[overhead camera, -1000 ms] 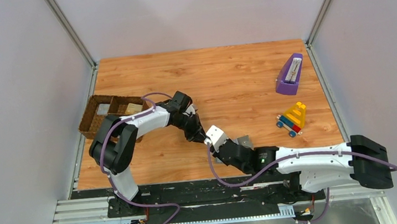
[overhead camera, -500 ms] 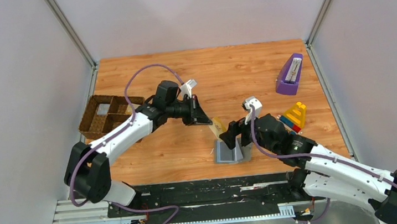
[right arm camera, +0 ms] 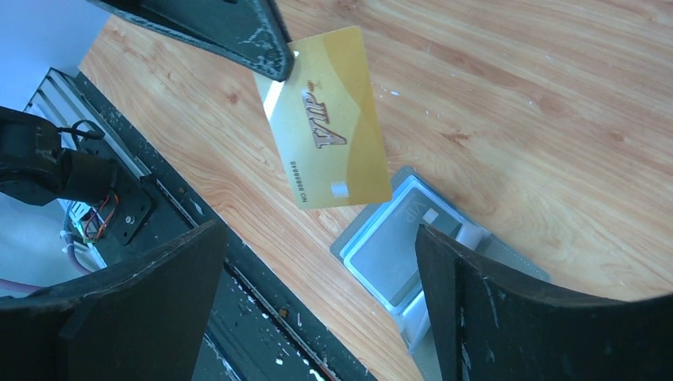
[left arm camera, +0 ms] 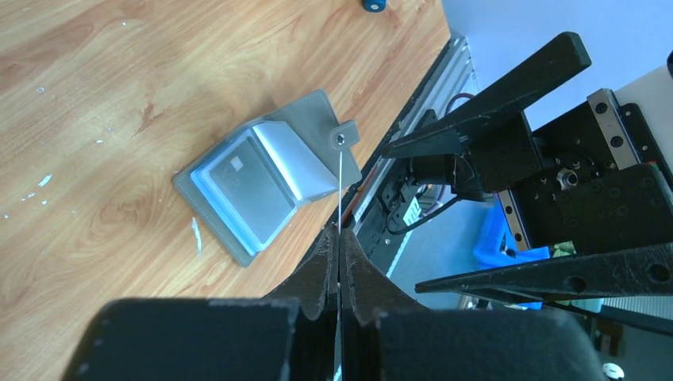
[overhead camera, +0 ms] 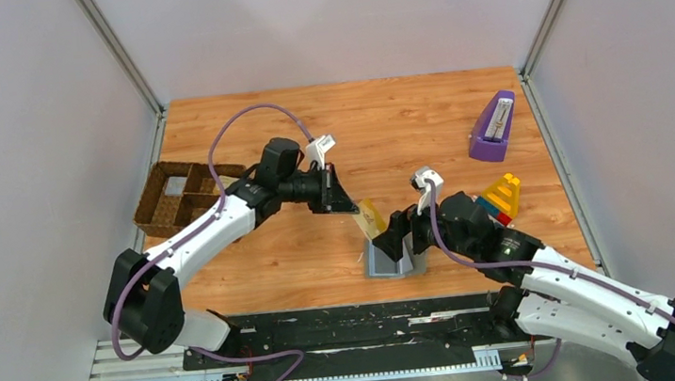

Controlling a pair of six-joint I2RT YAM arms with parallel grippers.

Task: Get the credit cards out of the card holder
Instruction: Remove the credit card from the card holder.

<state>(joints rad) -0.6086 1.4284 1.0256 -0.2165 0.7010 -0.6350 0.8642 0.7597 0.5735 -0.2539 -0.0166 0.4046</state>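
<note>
The card holder lies open near the table's front edge, grey outside and pale blue inside. A grey card with VIP lettering sits in its left pocket. My left gripper is shut on one corner of a gold credit card, holding it in the air just left of and above the holder. In the left wrist view the card shows edge-on. My right gripper hovers open over the holder, nothing between its fingers.
A brown woven divided tray stands at the left edge. A purple wedge-shaped object and a coloured toy block sit at the right. A black rail runs along the front edge, close to the holder.
The arms have risen from a huddle at the front middle. The left gripper now holds the gold card up in the air. The right jaws have opened wide over the holder.
</note>
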